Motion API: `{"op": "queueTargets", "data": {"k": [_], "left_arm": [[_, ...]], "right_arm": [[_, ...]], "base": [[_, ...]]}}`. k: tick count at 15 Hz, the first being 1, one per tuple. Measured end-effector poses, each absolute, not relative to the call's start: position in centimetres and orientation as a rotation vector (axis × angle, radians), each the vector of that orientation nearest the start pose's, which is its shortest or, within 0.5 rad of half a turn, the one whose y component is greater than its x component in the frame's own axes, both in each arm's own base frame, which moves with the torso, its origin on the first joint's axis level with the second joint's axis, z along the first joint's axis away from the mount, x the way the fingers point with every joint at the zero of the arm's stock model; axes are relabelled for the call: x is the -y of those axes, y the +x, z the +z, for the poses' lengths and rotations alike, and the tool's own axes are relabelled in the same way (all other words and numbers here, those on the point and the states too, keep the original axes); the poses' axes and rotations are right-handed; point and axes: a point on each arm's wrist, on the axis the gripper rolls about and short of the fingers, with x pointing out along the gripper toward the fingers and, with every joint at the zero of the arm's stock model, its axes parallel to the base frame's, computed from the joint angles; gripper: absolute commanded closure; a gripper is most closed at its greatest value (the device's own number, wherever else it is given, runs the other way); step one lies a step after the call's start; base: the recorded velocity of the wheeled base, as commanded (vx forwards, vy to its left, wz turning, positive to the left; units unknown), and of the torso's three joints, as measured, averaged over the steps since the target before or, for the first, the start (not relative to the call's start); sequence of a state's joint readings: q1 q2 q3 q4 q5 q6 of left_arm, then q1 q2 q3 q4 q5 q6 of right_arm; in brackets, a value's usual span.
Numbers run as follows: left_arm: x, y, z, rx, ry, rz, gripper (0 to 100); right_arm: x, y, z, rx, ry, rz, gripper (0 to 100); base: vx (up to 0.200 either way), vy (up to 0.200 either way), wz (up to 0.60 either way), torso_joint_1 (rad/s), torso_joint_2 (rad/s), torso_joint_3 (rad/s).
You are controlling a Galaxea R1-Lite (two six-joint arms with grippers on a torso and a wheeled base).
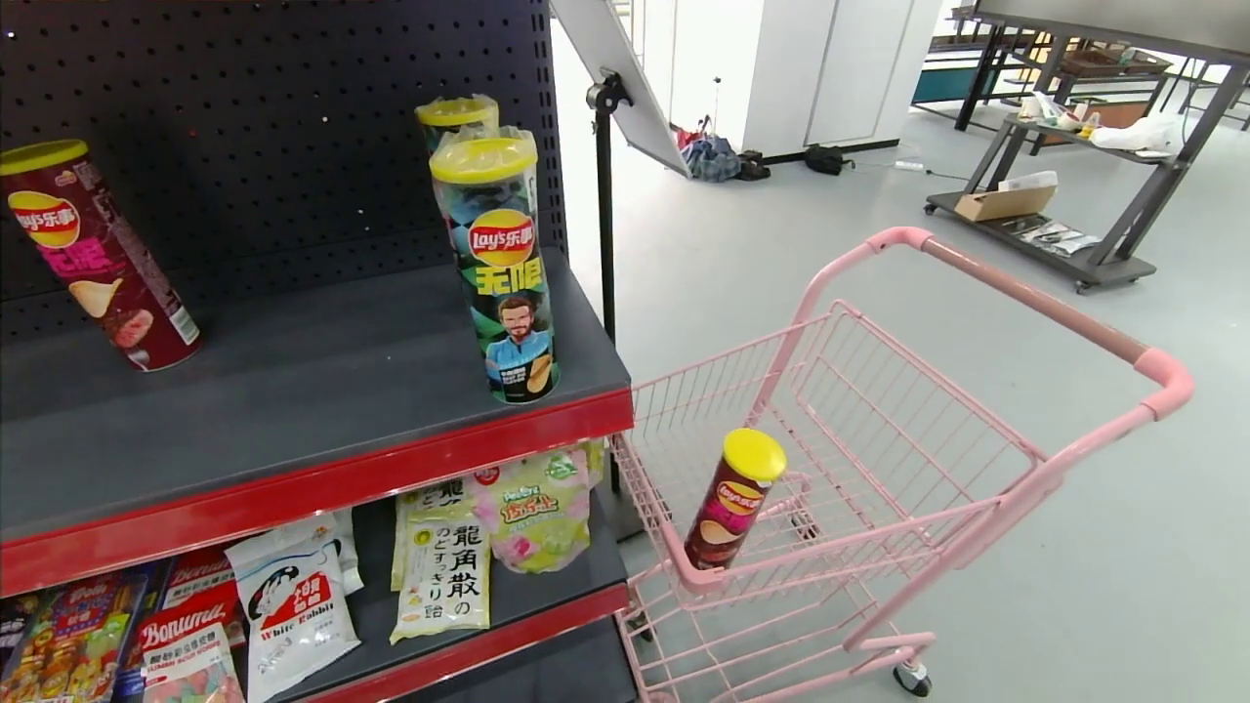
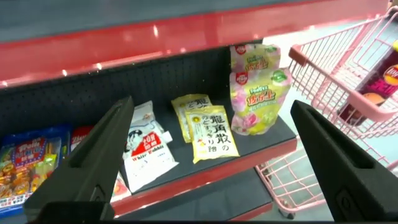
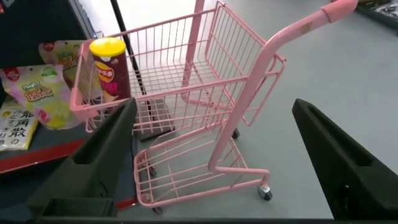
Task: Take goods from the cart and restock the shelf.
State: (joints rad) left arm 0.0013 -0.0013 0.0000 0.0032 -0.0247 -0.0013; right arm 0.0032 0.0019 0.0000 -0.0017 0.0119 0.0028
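Grey office floor with a whiteboard stand point(image 1: 607, 186) and a dark trolley table point(image 1: 1074, 264) way in the back, that's the backdrop from the head view. Up close on the left side is the shelf point(image 1: 293, 391), black pegboard behind, red front edge. On its top tier there's a maroon chip can point(image 1: 93, 254) over at the left, a teal chip can point(image 1: 503, 268) with a yellow lid right near the front corner, and a second teal can point(image 1: 457, 115) tucked behind it. The lower tier point(image 1: 376, 615) has snack bags lying flat: a white bag point(image 1: 293, 605), a yellowish candy bag point(image 1: 444, 566) and a green-pink bag point(image 1: 542, 508). Just beside the shelf sits the pink cart point(image 1: 1025, 298), and the one thing left in it is a maroon can with yellow lid point(image 1: 732, 498), upright but leaning a bit, in the basket corner nearest the shelf. Left wrist view next: the left gripper point(image 2: 214, 158) is spread wide with nothing between the fingers, facing the lower tier and its bags, with a corner of the cart off to one side. Right wrist view: the right gripper point(image 3: 214, 162) is also wide apart and holding nothing, looking down on the cart, and the maroon can with yellow lid point(image 3: 111, 68) stands in the basket corner next to the shelf.
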Motion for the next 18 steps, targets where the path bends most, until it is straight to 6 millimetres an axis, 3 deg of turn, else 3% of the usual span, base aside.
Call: {"op": "queueTargets", "data": {"k": [8, 15, 16, 18], "left_arm": [[0.1, -2.3, 7.5, -0.002, -0.001, -0.024, 0], [0.1, -2.3, 7.5, -0.002, -0.002, -0.024, 0], [0.1, -2.3, 7.5, -0.002, -0.002, -0.024, 0], [0.1, -2.3, 7.5, -0.002, -0.002, -0.023, 0]], "right_arm": [[0.0, -2.3, 7.6, -0.001, 0.001, 0.016, 0], [0.0, -2.3, 7.7, 0.005, -0.007, 0.020, 0], [0.0, -2.4, 8.4, 0.018, 0.001, 0.025, 0], [0.0, -2.5, 11.7, 0.049, 0.055, 0.049, 0]], "base": [[0.000, 0.000, 0.00, -0.165, 0.53, 0.357], [0.000, 0.000, 0.00, -0.018, 0.07, 0.048], [0.000, 0.000, 0.00, 0.000, 0.00, 0.000], [0.000, 0.000, 0.00, 0.000, 0.00, 0.000]]}}
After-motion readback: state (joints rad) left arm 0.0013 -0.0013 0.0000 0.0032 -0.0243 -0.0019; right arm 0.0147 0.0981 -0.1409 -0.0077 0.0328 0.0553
